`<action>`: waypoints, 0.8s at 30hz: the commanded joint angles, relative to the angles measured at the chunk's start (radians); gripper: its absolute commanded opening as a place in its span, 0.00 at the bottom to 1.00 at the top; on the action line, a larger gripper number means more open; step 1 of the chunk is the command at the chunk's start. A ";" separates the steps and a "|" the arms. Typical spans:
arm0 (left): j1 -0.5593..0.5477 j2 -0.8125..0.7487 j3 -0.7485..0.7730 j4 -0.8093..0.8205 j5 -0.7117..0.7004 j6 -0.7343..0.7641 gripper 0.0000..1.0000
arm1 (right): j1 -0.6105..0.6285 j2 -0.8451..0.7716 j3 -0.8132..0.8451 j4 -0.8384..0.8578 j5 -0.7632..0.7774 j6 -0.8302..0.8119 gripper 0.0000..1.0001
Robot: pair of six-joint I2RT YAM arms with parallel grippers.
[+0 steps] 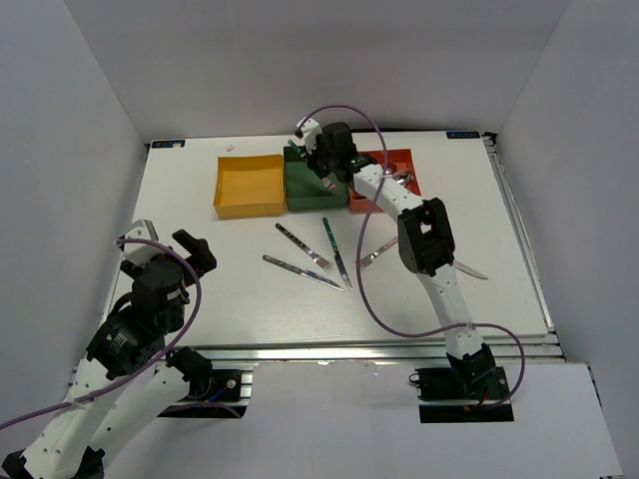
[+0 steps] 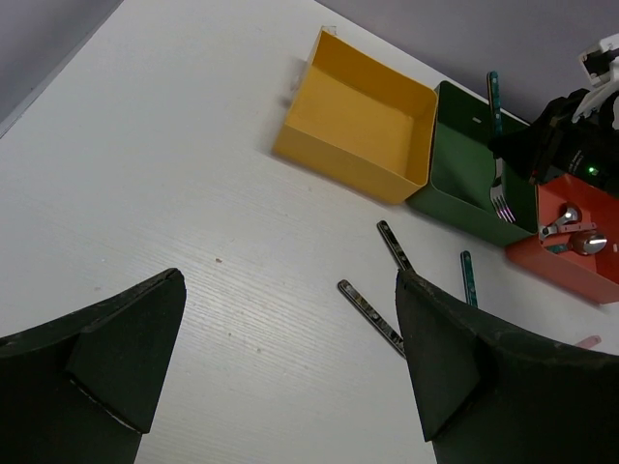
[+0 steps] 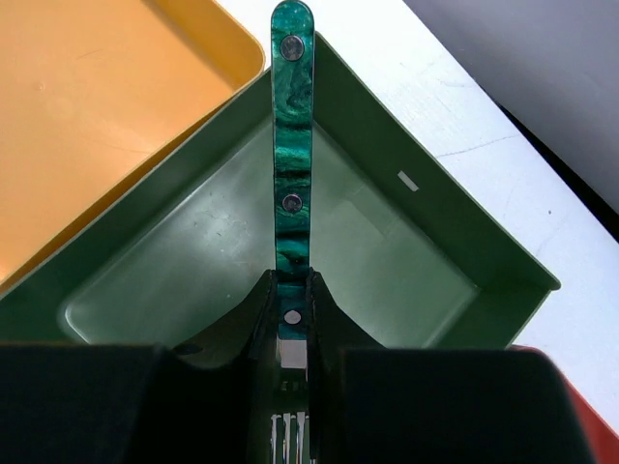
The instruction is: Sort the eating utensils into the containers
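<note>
My right gripper (image 1: 325,172) is shut on a teal-handled fork (image 3: 292,145) and holds it over the dark green box (image 3: 406,261), handle pointing away toward the far corner. The fork also shows in the left wrist view (image 2: 493,95). The yellow box (image 1: 250,186) stands left of the green box (image 1: 306,190), and the red box (image 1: 391,160) stands right of it with silver spoons (image 2: 571,230) inside. Several utensils lie on the table: a dark-handled fork (image 1: 305,247), a dark-handled knife (image 1: 302,271), a teal-handled knife (image 1: 336,251) and a pink-handled piece (image 1: 377,251). My left gripper (image 1: 192,251) is open and empty.
Another knife (image 1: 469,269) lies at the right, beside the right arm. A purple cable (image 1: 364,269) loops over the table near the utensils. White walls enclose the table on three sides. The left wrist view shows bare table between my left fingers (image 2: 126,358).
</note>
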 commanded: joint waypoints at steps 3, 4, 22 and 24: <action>0.000 0.002 -0.007 0.014 0.009 0.014 0.98 | -0.007 -0.054 -0.009 0.065 -0.025 -0.036 0.00; 0.000 0.002 -0.009 0.014 0.010 0.014 0.98 | -0.007 -0.063 -0.026 0.060 -0.027 -0.033 0.00; 0.000 -0.028 -0.010 0.016 0.013 0.013 0.98 | 0.004 -0.091 -0.025 -0.035 0.073 0.055 0.87; 0.000 -0.028 -0.010 0.017 0.013 0.013 0.98 | 0.004 -0.095 0.006 -0.061 0.064 0.070 0.89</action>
